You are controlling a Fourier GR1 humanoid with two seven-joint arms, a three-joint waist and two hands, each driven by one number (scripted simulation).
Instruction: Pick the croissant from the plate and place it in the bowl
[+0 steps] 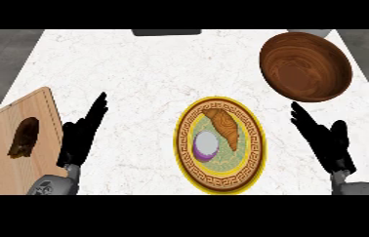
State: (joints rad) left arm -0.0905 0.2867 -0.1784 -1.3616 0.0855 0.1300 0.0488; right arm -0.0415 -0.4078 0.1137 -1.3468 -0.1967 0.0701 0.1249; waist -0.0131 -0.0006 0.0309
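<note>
Nothing grabbed yet: right hand (326,142) open and empty; next it needs the croissant (223,125) on the centre plate (189,155), then the bowl (305,67) upper right.

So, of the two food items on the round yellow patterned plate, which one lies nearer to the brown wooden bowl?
The golden-brown croissant, on the plate's upper right part; the round purple-and-white item sits lower left, farther from the bowl.

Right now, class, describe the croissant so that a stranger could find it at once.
Find the yellow-rimmed patterned plate at the middle of the white counter. The croissant lies on its upper right part, golden-brown and long, unlike the round purple and white thing beside it.
</note>
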